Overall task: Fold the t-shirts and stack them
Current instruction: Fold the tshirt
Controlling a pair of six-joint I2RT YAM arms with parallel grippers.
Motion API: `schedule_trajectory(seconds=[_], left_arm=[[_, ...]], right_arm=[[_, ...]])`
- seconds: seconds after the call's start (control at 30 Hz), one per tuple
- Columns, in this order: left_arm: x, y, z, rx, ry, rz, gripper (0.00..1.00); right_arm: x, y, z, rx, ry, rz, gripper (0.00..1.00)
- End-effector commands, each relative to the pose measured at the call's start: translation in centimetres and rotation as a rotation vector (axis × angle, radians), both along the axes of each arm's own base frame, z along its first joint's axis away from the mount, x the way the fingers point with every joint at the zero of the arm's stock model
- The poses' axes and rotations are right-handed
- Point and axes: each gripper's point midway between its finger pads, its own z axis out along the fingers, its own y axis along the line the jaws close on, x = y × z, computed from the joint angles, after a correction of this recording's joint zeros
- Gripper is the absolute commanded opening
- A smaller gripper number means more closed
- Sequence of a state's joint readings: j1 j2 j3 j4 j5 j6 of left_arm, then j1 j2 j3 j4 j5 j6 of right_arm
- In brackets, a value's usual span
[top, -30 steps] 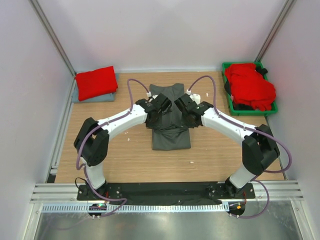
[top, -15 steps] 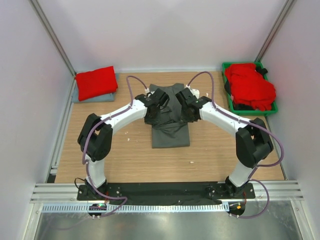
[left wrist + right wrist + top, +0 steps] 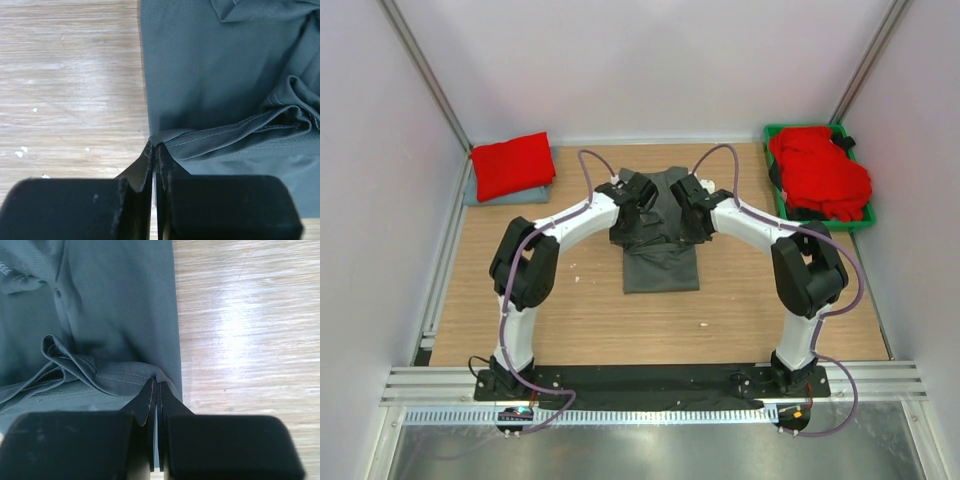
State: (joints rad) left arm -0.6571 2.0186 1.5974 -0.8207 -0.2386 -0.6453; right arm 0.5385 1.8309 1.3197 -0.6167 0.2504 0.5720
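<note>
Beyond left claw point(image 3: 154, 152) and right claw point(image 3: 155, 387), each clamping a hem corner, grey shirt point(image 3: 210, 75) runs lengthwise away.

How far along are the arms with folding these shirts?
Done: a folded red shirt lies on a pale blue-grey one, back left. In hand: the left gripper and right gripper pinch the lower edge of the dark grey shirt, doubled partway over itself. Left: the heap of red shirts in the green bin.

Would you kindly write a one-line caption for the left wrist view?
Left hand shut on the hemmed edge of the dark grey t-shirt, wooden table alongside.
</note>
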Motion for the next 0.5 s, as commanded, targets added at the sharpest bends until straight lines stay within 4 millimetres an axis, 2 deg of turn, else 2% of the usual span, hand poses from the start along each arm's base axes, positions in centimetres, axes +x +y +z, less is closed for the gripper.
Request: schedule_trajectory(seconds=[0.0, 0.1, 0.13, 0.2, 0.23, 0.27, 0.3, 0.33, 0.37, 0.4, 0.43, 0.47], left_arm=[[1.1, 0.3, 0.1, 0.000, 0.000, -0.003, 0.00], [1.6, 0.4, -0.1, 0.000, 0.002, 0.001, 0.03], [1.8, 0.5, -0.3, 0.004, 0.007, -0.003, 0.07], [2.5, 0.6, 0.3, 0.003, -0.001, -0.001, 0.12], [3.3, 0.6, 0.7, -0.001, -0.011, 0.001, 0.17], [3.4, 0.7, 0.9, 0.000, -0.007, 0.001, 0.21], [3.8, 0.7, 1.3, -0.005, -0.010, 0.003, 0.25], [5.0, 0.6, 2.5, -0.014, -0.037, 0.000, 0.38], [5.2, 1.0, 3.0, -0.003, -0.030, 0.002, 0.44], [5.7, 1.2, 3.9, 0.001, -0.042, 0.007, 0.48], [6.8, 0.9, 6.0, -0.017, -0.083, 0.010, 0.55], [6.7, 1.5, 6.9, 0.004, -0.080, 0.010, 0.59]], right_arm=[[1.7, 0.3, 0.8, 0.014, -0.041, 0.011, 0.01], [2.1, 0.1, 0.2, 0.010, -0.031, 0.007, 0.01], [2.2, 0.1, -0.1, 0.007, -0.024, 0.007, 0.01], [3.0, 0.0, 0.3, 0.006, -0.032, 0.006, 0.13], [3.1, -0.2, 0.2, -0.009, -0.020, 0.011, 0.18], [3.6, -0.5, 0.4, -0.012, -0.022, 0.005, 0.37], [4.6, -0.3, 1.5, -0.005, -0.047, 0.004, 0.50], [5.0, -0.5, 2.0, -0.013, -0.054, 0.000, 0.60], [6.1, -0.5, 3.3, -0.021, -0.074, 0.004, 0.76], [6.5, -0.7, 4.1, -0.026, -0.085, 0.001, 0.82], [7.0, -1.0, 5.0, -0.036, -0.096, -0.005, 0.85], [6.9, -1.7, 6.0, -0.067, -0.095, -0.009, 0.86]])
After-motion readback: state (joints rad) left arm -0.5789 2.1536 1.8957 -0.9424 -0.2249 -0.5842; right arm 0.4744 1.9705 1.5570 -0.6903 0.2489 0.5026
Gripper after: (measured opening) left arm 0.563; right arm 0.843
